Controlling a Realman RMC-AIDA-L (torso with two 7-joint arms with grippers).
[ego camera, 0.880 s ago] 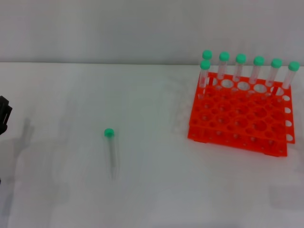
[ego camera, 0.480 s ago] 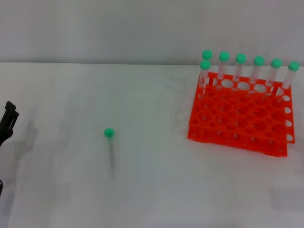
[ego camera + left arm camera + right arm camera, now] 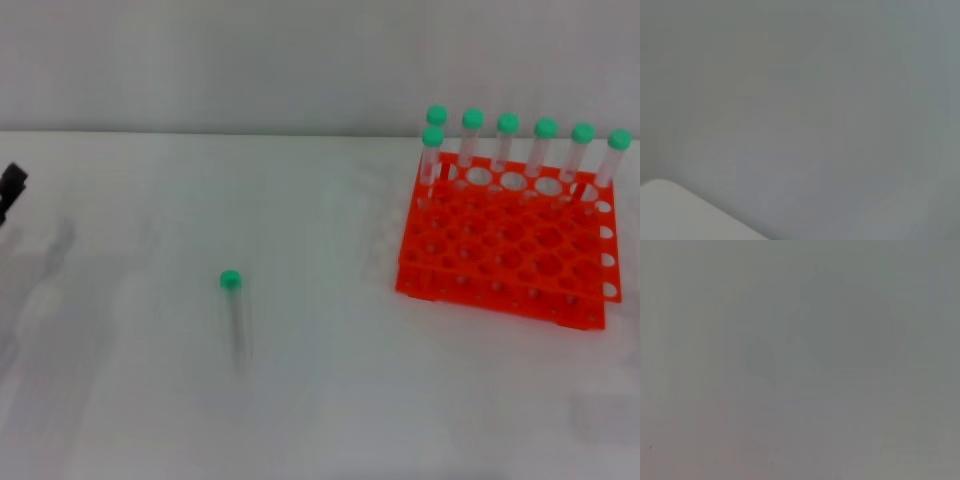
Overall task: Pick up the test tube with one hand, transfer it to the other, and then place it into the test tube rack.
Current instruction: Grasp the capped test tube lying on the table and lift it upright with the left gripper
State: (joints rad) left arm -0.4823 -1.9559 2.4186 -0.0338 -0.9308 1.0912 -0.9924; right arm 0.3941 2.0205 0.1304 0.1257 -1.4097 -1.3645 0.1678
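the test tube (image 3: 235, 320) lies flat on the white table (image 3: 320, 400), its green cap toward the far side, well apart from the test tube rack (image 3: 505, 250) on the right, where seven capped tubes (image 3: 508, 140) stand upright. the left gripper (image 3: 10, 188) barely shows at the left edge; its fingers' state cannot be told.

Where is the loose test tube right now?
In the head view the tube lies flat on the table, left of centre, well apart from the rack at right.
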